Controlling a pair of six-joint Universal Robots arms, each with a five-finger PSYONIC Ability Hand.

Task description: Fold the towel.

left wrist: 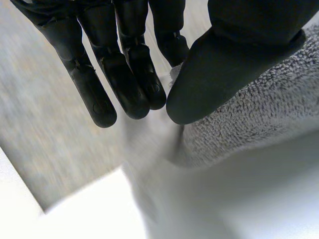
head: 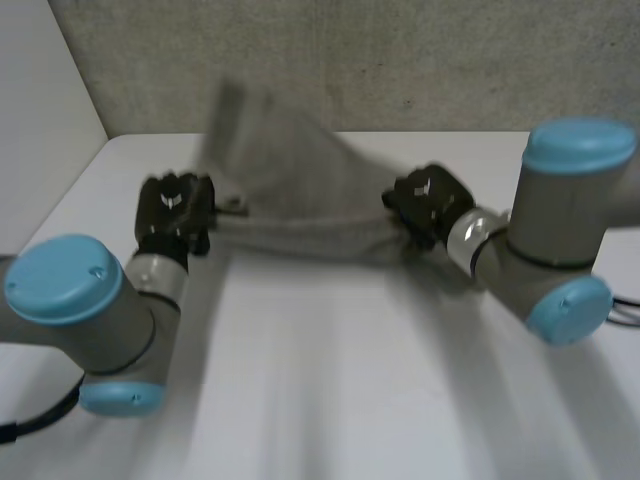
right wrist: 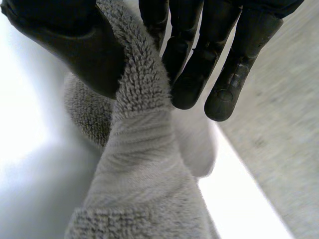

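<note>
A grey terry towel [head: 300, 200] hangs stretched between my two hands above the white table [head: 330, 380], and part of it billows up toward the wall. My left hand [head: 175, 208] holds the towel's left end. In the left wrist view the towel [left wrist: 259, 114] lies against the thumb. My right hand [head: 428, 205] holds the right end. There the towel [right wrist: 142, 149] runs up between the thumb [right wrist: 75, 45] and the fingers [right wrist: 199, 69], pinched, with a bunched fold sagging below.
A grey wall [head: 400, 60] rises right behind the table's far edge. A white side wall [head: 40, 120] stands at the left. Both arms [head: 90, 310] reach in from the near side over the bare tabletop.
</note>
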